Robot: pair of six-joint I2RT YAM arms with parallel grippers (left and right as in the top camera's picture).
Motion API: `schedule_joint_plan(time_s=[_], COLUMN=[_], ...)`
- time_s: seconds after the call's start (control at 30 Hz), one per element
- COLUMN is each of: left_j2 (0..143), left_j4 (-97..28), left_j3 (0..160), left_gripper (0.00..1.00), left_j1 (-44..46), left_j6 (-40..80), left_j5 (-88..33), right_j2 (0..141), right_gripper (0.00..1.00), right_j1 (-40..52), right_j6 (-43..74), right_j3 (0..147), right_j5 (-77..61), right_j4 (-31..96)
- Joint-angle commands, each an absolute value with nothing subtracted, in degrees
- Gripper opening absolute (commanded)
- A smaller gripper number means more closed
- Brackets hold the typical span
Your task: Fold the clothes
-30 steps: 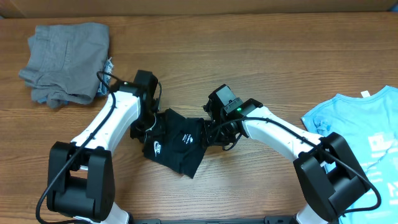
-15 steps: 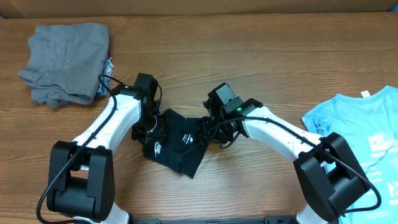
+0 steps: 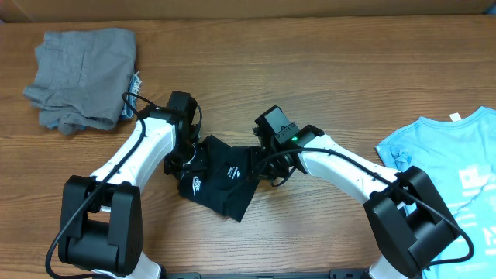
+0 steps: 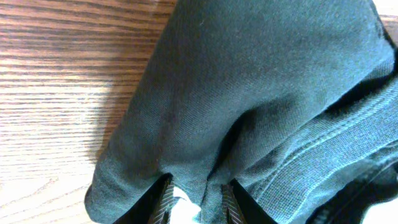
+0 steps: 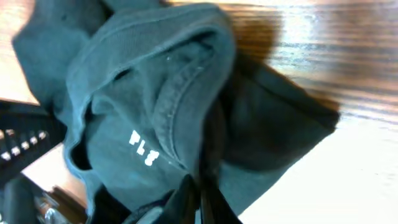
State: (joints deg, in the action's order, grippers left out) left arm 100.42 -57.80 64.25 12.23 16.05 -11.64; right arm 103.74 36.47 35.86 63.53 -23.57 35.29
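Black T-shirt [image 3: 219,182] lies bunched mid-desk [image 3: 310,85]. The left hand [image 4: 196,202] is part open by the cloth at one side and the right hand [image 5: 199,198] is clenched on a fold opposite, likely so the pair can pull it flat for folding.

A brown wood-grain table [image 3: 310,70] with clothes and both arms over it, a lighter tan strip [image 3: 248,6] along the top edge, some soft glare.

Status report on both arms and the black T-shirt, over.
Left fingers part open at black T-shirt. Right fingers shut on it. Shirt bunched between arms. Grey garments, blue T-shirt lie well aside.
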Motion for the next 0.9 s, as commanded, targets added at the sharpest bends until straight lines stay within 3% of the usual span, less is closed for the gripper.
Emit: schedule_joint_plan(time_s=[0.0, 0.17, 0.2, 0.27, 0.37, 0.57, 0.87], left_j2=[100.4, 100.4, 100.4, 100.4, 100.4, 100.4, 100.4], left_j4=[-57.8, -58.2, -58.2, -58.2, -58.1, -57.7, -55.5], left_j3=[64.0, 64.0, 64.0, 64.0, 64.0, 64.0, 64.0], left_gripper=[0.31, 0.34, 0.36, 0.39, 0.44, 0.48, 0.42], left_j1=[12.0, 12.0, 12.0, 12.0, 12.0, 12.0, 12.0], left_j6=[14.8, 14.7, 14.7, 14.8, 14.7, 14.8, 14.8], left_j5=[-12.5, -12.4, -12.4, -11.8, -11.9, -11.9, -12.6], right_j2=[103.6, 102.4, 102.1, 101.5, 99.6, 93.6, 94.8], right_gripper=[0.04, 0.04, 0.07, 0.33, 0.42, 0.52, 0.53], right_j1=[35.7, 31.1, 30.4, 28.8, 27.4, 29.1, 40.4], right_j6=[36.1, 35.6, 35.6, 35.2, 30.8, 26.4, 37.9], right_j3=[63.8, 63.9, 63.9, 63.9, 63.9, 63.9, 63.7], right_j5=[-19.4, -18.5, -18.5, -19.4, -23.1, -31.0, -25.9], right_j4=[37.8, 45.5, 46.7, 49.3, 50.7, 51.2, 52.6])
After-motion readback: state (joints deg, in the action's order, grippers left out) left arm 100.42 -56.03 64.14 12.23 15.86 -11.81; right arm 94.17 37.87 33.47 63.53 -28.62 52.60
